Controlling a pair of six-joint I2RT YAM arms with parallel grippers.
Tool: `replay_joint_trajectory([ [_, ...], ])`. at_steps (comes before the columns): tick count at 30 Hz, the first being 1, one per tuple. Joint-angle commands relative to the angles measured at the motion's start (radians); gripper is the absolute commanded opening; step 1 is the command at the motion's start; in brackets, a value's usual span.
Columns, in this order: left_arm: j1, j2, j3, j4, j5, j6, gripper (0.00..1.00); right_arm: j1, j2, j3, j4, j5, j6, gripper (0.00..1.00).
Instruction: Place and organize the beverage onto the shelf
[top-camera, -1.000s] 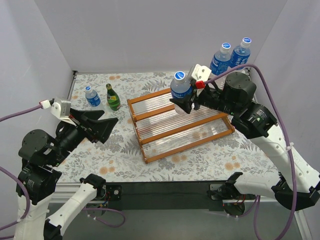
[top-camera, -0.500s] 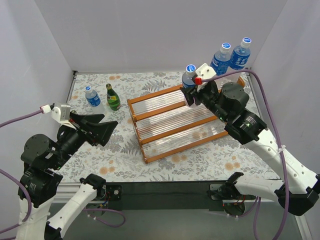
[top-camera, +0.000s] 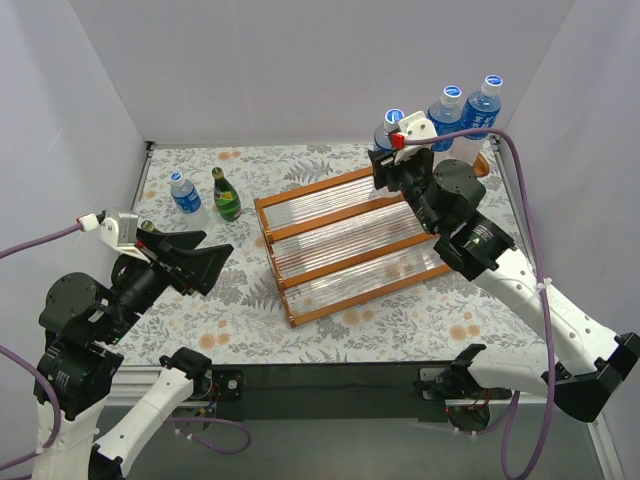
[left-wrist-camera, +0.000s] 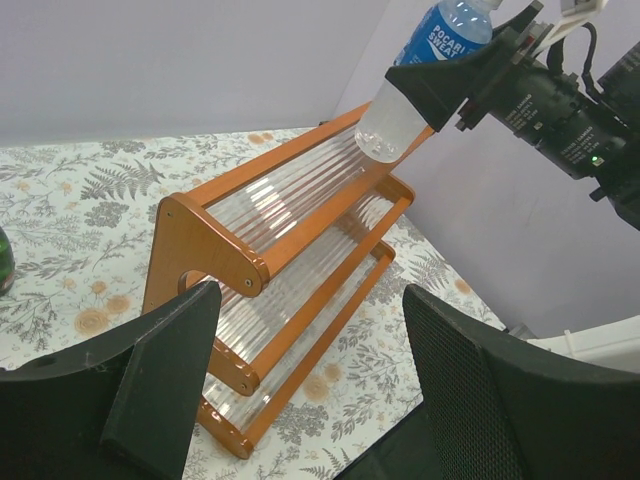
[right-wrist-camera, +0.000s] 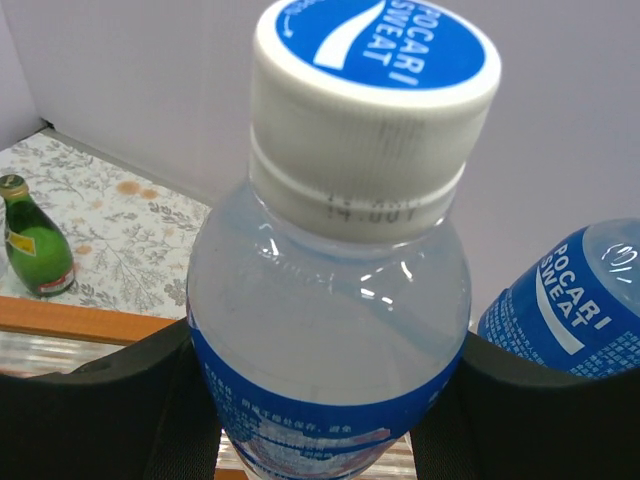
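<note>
My right gripper is shut on a clear bottle with a blue label and white cap. It holds the bottle upright over the right half of the shelf's top tier. I cannot tell whether the bottle touches the tier. Two more clear bottles stand just right of it. In the right wrist view the held bottle fills the space between my fingers. A small clear bottle and a green bottle stand on the table at far left. My left gripper is open and empty, left of the shelf.
White walls close in the back and both sides. The flower-patterned table shows in front of the shelf. The lower two tiers hold nothing. The left wrist view shows the held bottle and the right arm above the shelf's far half.
My right gripper has carried the clear bottle back and to the right, from above the shelf's middle to the top tier's right half. My left arm shifted slightly.
</note>
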Motion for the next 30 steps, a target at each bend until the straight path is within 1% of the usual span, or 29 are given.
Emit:
replay_joint_trajectory([
  [1, -0.004, -0.001, -0.006, -0.016, -0.017, 0.009, 0.72, -0.015, -0.006, 0.056, 0.229, 0.065, 0.026, 0.01],
  [3, -0.004, -0.004, -0.009, -0.019, -0.017, 0.012, 0.72, -0.023, 0.011, 0.062, 0.229, 0.084, 0.042, 0.01],
  [20, -0.004, -0.007, -0.004, -0.030, -0.023, 0.030, 0.72, -0.105, 0.076, 0.080, 0.231, 0.093, 0.126, 0.01],
  [23, -0.004, -0.007, -0.004, -0.033, -0.026, 0.032, 0.72, -0.112, 0.077, 0.080, 0.229, 0.094, 0.132, 0.07],
  [26, -0.004, -0.007, -0.006, -0.033, -0.026, 0.033, 0.72, -0.116, 0.077, 0.077, 0.231, 0.096, 0.138, 0.16],
  [27, -0.004, -0.006, -0.004, -0.031, -0.025, 0.033, 0.72, -0.118, 0.076, 0.076, 0.231, 0.096, 0.138, 0.23],
  [29, -0.004, -0.006, -0.004, -0.030, -0.025, 0.035, 0.72, -0.119, 0.073, 0.070, 0.231, 0.097, 0.143, 0.31],
  [30, -0.004, -0.004, -0.002, -0.030, -0.026, 0.035, 0.72, -0.118, 0.071, 0.066, 0.229, 0.097, 0.146, 0.37],
])
